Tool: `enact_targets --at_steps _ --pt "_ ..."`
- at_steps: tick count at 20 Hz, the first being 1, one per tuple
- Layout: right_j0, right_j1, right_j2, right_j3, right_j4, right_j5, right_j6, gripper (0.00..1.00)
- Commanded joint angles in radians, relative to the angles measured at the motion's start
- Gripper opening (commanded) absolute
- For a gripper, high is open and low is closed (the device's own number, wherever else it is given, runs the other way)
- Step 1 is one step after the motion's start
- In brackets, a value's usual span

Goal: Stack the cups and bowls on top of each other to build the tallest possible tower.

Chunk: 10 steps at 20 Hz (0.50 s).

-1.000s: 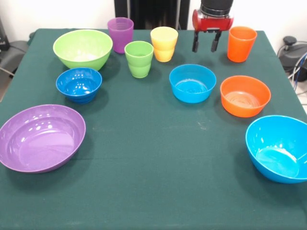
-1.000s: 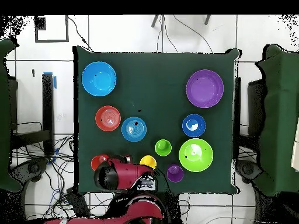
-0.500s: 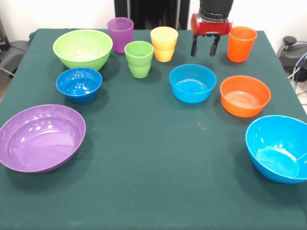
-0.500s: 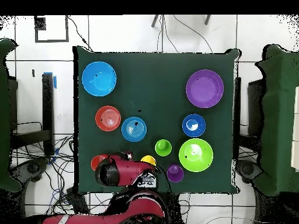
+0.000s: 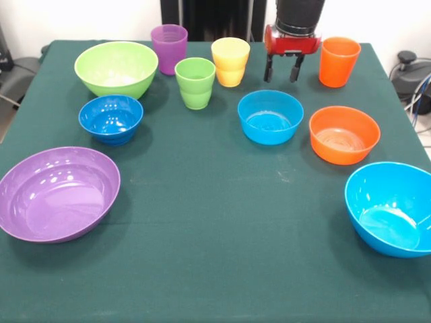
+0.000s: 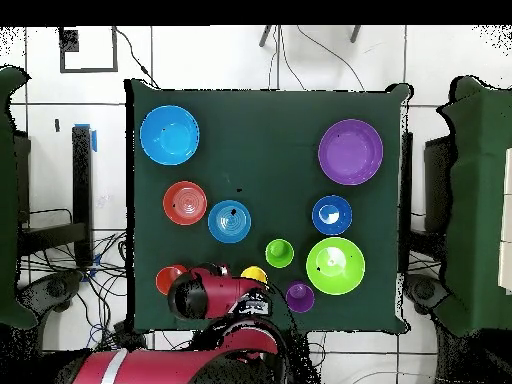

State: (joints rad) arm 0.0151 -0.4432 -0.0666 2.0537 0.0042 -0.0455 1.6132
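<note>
Black fingers hang spread and empty beneath the red gripper, hovering between the yellow cup at its nine o'clock and the orange cup at its three o'clock, touching neither. At six o'clock sits the small light blue bowl, with the small orange bowl just beside it and the large light blue bowl nearer the camera. Farther toward nine o'clock stand the green cup, purple cup and lime green bowl; the dark blue bowl and large purple bowl lie at about eight o'clock. All stand singly on the green tablecloth; nothing is stacked. No readable writing shows anywhere.
</note>
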Motion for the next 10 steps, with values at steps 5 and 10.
enact_targets --at_steps 5,10 --pt "-0.016 0.114 0.050 -0.118 -0.014 -0.107 0.159 1.00" --pt "-0.040 0.116 0.049 -0.141 -0.021 -0.110 0.148 1.00"
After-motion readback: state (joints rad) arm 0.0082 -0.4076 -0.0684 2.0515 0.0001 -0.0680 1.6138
